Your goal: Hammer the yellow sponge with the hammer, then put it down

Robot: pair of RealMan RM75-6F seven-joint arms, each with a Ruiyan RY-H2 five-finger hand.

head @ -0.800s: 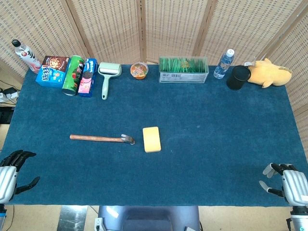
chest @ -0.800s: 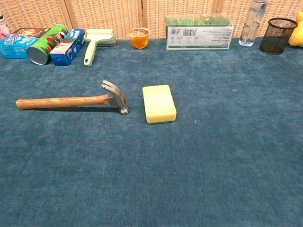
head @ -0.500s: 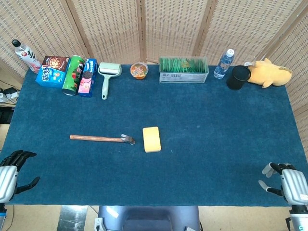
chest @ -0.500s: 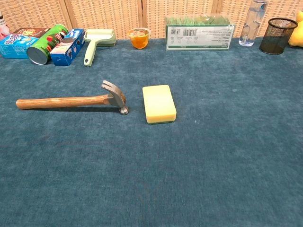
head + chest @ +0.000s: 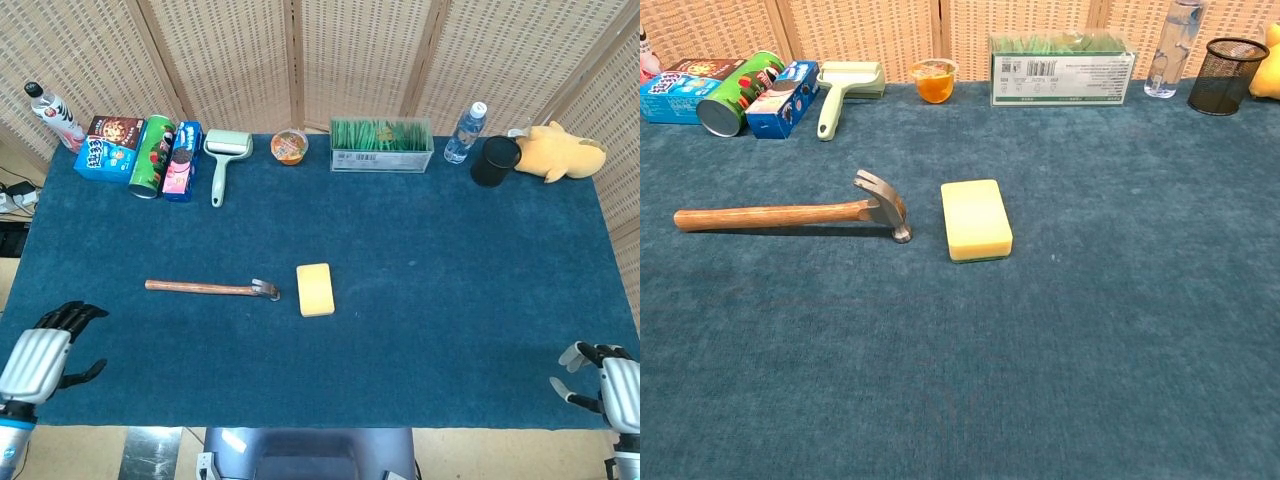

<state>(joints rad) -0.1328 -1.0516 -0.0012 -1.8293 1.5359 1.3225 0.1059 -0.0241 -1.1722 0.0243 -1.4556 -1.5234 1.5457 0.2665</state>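
Chest view: barcode label on green box (image 5: 1061, 58); other writing unreadable.

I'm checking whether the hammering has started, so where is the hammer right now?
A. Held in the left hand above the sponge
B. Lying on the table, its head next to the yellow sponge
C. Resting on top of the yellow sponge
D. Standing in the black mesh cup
B. The hammer lies flat on the blue table, its head just left of the yellow sponge with a small gap, and neither hand touches it.
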